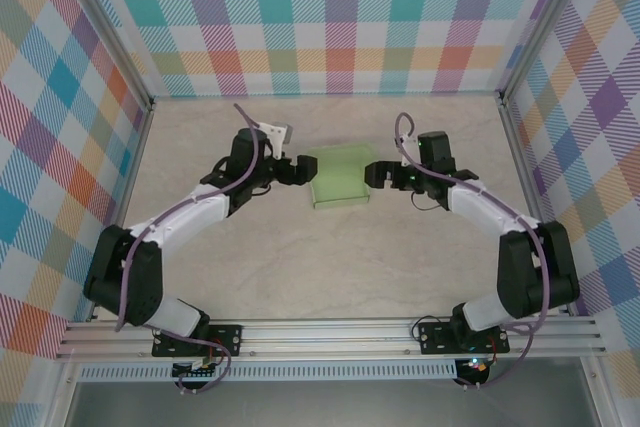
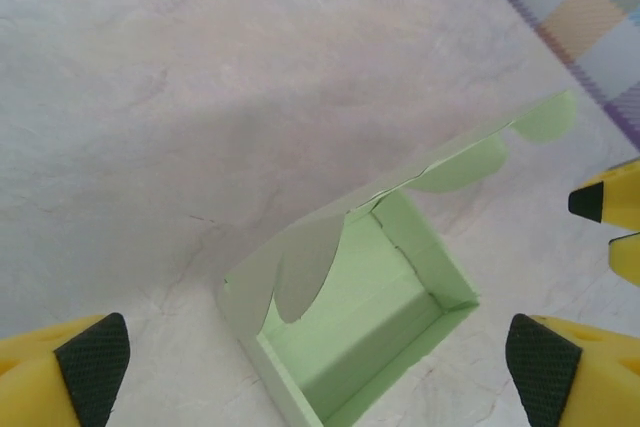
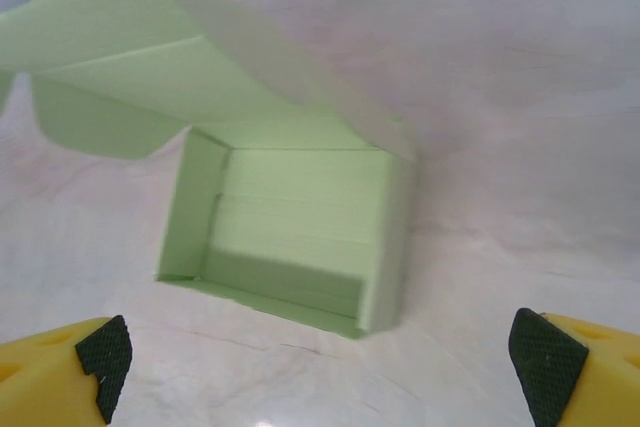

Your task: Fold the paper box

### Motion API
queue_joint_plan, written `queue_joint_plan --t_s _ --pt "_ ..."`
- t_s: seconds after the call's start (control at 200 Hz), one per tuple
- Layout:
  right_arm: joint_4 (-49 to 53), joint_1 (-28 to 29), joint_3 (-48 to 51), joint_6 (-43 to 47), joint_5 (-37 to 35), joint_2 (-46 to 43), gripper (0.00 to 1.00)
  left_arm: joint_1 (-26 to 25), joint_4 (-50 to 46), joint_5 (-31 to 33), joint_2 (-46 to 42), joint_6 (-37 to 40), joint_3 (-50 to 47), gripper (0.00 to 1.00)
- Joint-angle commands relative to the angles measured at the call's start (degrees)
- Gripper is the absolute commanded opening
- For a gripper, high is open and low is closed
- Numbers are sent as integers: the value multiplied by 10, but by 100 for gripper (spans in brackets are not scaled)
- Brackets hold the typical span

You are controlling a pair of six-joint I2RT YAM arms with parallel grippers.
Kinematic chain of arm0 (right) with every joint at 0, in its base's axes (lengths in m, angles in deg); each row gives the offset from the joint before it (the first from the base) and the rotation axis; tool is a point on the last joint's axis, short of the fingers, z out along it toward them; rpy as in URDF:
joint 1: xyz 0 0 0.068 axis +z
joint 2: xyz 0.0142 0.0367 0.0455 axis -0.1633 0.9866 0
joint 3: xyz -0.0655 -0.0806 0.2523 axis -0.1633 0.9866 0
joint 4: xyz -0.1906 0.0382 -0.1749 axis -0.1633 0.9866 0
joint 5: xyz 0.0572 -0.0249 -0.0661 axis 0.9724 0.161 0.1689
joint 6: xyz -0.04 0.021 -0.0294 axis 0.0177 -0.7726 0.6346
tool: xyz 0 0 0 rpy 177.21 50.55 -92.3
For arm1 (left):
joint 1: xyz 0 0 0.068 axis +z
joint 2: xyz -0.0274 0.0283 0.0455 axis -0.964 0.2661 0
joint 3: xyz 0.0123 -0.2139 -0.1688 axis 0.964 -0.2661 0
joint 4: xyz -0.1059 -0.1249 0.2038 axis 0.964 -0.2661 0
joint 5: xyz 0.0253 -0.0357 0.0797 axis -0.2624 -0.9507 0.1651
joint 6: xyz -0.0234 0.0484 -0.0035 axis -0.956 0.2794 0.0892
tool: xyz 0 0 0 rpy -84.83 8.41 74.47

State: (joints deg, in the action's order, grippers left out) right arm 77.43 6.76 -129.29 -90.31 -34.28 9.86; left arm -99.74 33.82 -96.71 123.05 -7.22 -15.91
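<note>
Where the two arms meet at mid-table, the paper box (image 1: pixel 338 177) sits on the pale marbled tabletop (image 1: pixel 340 267) between the left gripper (image 1: pixel 299 169) and the right gripper (image 1: pixel 373 175). Its tray is formed and its lid (image 3: pixel 150 47) stands raised (rounded flaps (image 2: pixel 460 167) hang from the edges). Both grippers have their fingers spread wide, grasping nothing, just beside the box's opposite sides.

The box (image 1: pixel 338 179) blocks the middle, left gripper (image 1: pixel 299 170) and right gripper (image 1: pixel 372 174) close at either side — bare worktop (image 1: pixel 330 267) nearer and beyond it lies open to the walls (image 1: pixel 340 27).
</note>
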Motion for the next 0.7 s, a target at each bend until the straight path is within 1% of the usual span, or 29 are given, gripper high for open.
queue_joint_plan --t_s 0.0,0.025,0.07,0.13,0.17,0.225,0.27,0.305,0.365,0.46,0.525,0.58,0.625,0.695 --pt "40 -8 -39 -34 -147 -47 100 21 -70 11 -48 -37 14 100" --pt "53 -17 -59 -25 -129 -40 100 25 -86 18 -51 -45 23 100" --pt "102 -41 -118 -14 -56 -10 100 35 -115 17 -43 -71 49 100" --pt "166 -69 -206 -25 46 48 100 57 -169 -49 5 -81 111 100" --pt "174 -85 -243 -44 117 80 100 67 -226 -97 46 -87 163 100" --pt "171 -103 -281 -98 184 118 100 77 -277 -141 103 -124 224 100" --pt "190 -115 -323 -142 230 156 100 83 -283 -188 137 -154 250 100" --pt "223 -120 -362 -167 246 185 100 85 -272 -209 155 -181 255 100" --pt "268 -121 -417 -193 267 233 100 91 -258 -214 179 -232 262 100" --pt "293 -121 -465 -245 292 290 100 96 -232 -235 216 -303 275 98" --pt "332 -120 -502 -274 303 329 98 95 -190 -262 238 -354 275 96" --pt "338 -115 -512 -290 319 347 97 94 -142 -276 249 -393 268 95" --pt "337 -111 -510 -306 320 352 96 94 -131 -278 254 -411 269 94" --pt "334 -108 -506 -324 325 360 92 92 -128 -275 255 -420 271 92"
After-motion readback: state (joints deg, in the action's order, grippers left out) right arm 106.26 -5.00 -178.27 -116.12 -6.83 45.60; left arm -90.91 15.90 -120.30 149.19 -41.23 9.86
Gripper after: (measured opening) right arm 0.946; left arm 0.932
